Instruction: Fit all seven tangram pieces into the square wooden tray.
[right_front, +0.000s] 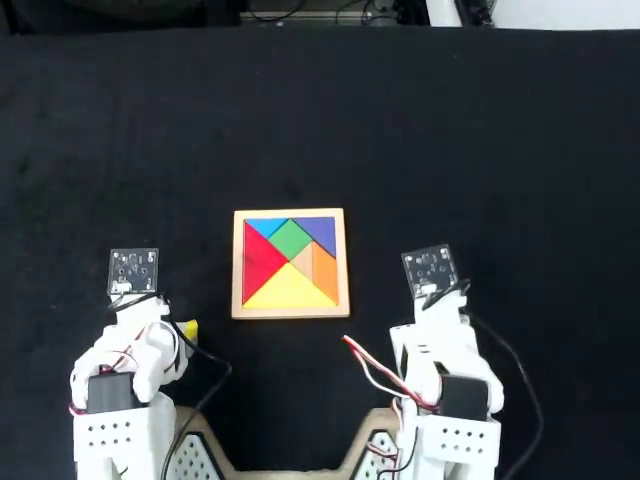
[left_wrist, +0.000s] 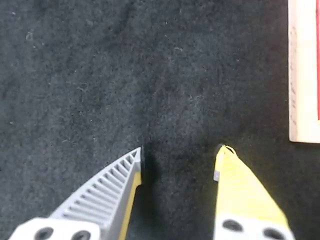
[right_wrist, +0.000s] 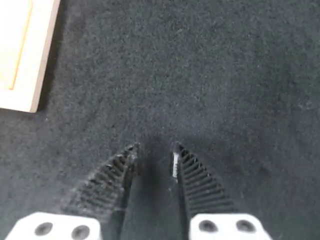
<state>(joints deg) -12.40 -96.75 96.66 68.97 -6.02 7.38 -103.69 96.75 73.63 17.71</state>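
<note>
From above, the square wooden tray (right_front: 238, 265) sits mid-table with all seven tangram pieces (right_front: 290, 262) fitted inside. The black table (right_front: 450, 130) spreads wide toward the far edge.

Left wrist view: the left gripper (left_wrist: 180, 150) hangs over the cloth with its jaws apart, the tray's edge nearby.

Right wrist view: the right gripper (right_wrist: 154, 147) has its jaws narrowly apart, near a tray corner.

Black felt cloth (right_front: 320, 120) covers the whole surface, with cables (right_front: 330, 12) beyond its far edge.
</note>
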